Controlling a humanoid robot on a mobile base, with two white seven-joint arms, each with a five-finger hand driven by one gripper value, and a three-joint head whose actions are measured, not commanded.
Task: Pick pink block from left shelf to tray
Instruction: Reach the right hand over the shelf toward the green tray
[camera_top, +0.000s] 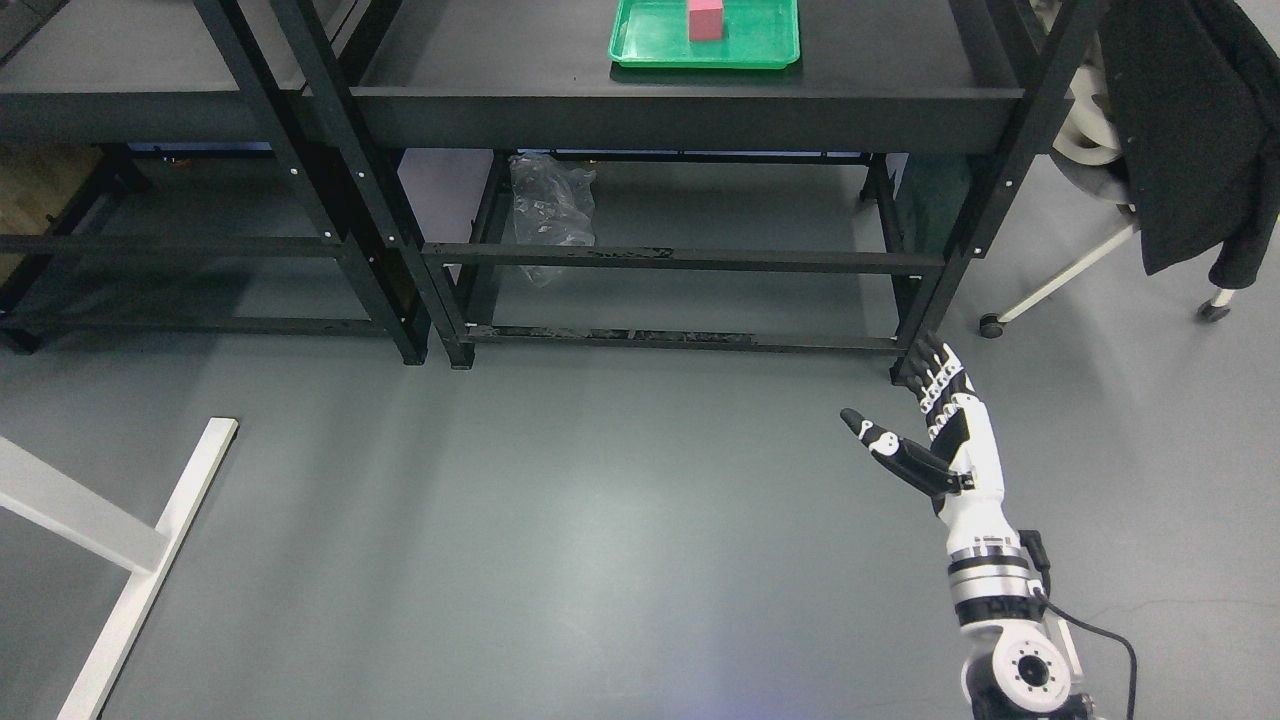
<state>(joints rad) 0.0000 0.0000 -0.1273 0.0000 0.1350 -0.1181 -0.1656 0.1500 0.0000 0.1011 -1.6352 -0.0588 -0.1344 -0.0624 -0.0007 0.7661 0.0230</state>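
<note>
- Left shelf (130, 100): we see nothing on its dark top.
- Tray (640, 45), green, sits on the right shelf (680, 110).
- Block (706, 20), pink, stands upright inside the tray.
- Right hand (935, 440) hangs low over the floor (560, 530), close by the right shelf's front leg, fingers spread, thumb out, holding nothing.

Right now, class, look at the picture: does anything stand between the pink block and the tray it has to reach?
Nothing does. The pink block already stands inside the green tray on the black shelf. The right hand hangs open and empty, low over the floor in front of the shelf.
</note>
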